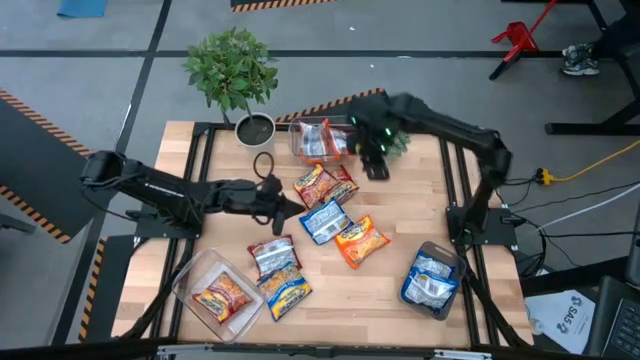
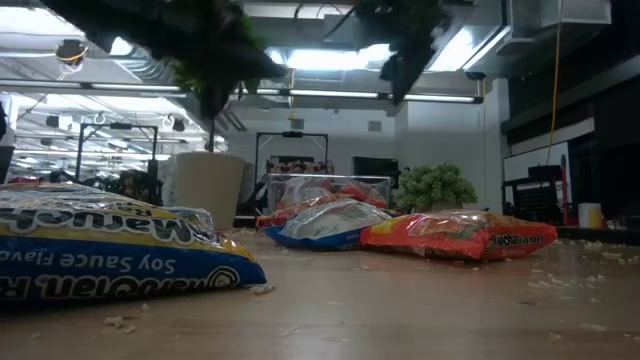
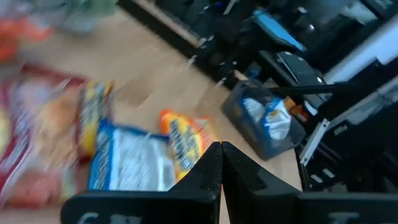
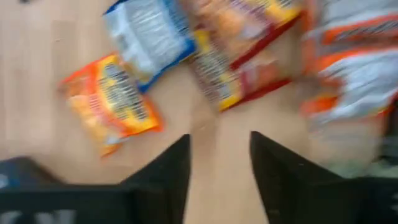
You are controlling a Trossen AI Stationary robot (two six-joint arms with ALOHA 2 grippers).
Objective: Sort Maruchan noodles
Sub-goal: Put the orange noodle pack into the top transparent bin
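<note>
Several Maruchan noodle packets lie flat mid-table: a red one (image 1: 325, 184), a blue-and-white one (image 1: 324, 221), an orange one (image 1: 361, 241), a red-and-white one (image 1: 272, 256) and a blue-and-yellow one (image 1: 288, 291). My left gripper (image 1: 292, 206) reaches in from the left, shut and empty, just left of the blue-and-white packet (image 3: 130, 165). My right gripper (image 1: 376, 170) hovers open beside the far tub (image 1: 320, 140), above bare wood near the red packet (image 4: 236, 56); its fingers (image 4: 168, 168) hold nothing.
Three tubs hold packets: the far one, a near-left one (image 1: 200, 268) with an orange packet, and a near-right one (image 1: 450, 268) with blue packets. A potted plant (image 1: 232, 70) and a small green plant (image 1: 398, 142) stand along the far edge.
</note>
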